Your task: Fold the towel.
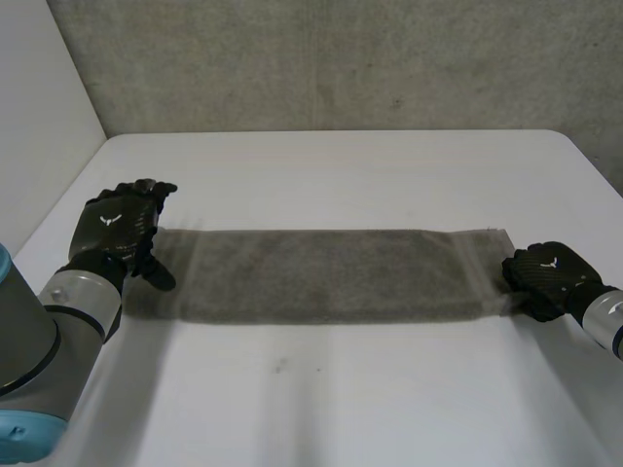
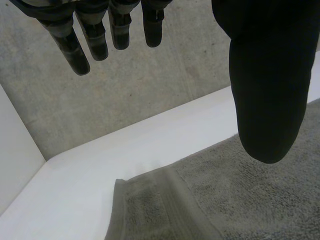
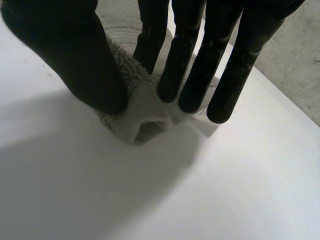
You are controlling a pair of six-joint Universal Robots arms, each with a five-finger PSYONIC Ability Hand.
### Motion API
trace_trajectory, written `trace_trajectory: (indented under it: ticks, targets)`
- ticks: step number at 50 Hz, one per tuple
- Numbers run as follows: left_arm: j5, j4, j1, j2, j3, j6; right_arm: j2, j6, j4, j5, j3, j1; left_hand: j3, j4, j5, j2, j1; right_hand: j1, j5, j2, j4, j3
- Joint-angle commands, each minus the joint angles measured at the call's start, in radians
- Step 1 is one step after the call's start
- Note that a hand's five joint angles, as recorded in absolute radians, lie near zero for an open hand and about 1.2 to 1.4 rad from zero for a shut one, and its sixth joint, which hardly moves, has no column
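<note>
A grey towel lies as a long flat strip across the white table. My left hand is at the strip's left end, open with straight fingers. In the left wrist view its thumb and fingers hang apart above the towel's corner, touching nothing. At the strip's right end my right hand rests on the short edge. In the right wrist view its thumb and fingers pinch the towel's edge, which bunches up between them.
A grey wall rises behind the table's far edge, and a white panel stands at the left. Bare tabletop lies in front of and behind the towel.
</note>
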Motion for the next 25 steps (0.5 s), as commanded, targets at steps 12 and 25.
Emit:
trace_trajectory:
  ticks: [12,25]
  targets:
    - [-0.003,-0.002,-0.002,0.007,-0.001,0.003,-0.049,-0.152,0.062,0.186,-0.121,-0.222,0.008,0.006,-0.030,0.009,-0.009,0.398,0.430,0.377,0.377,0.378]
    - [-0.004,-0.005,-0.006,0.029,-0.001,0.004,-0.172,0.046,0.110,0.209,-0.284,0.105,0.008,0.006,-0.030,0.009,-0.009,0.398,0.430,0.377,0.377,0.378]
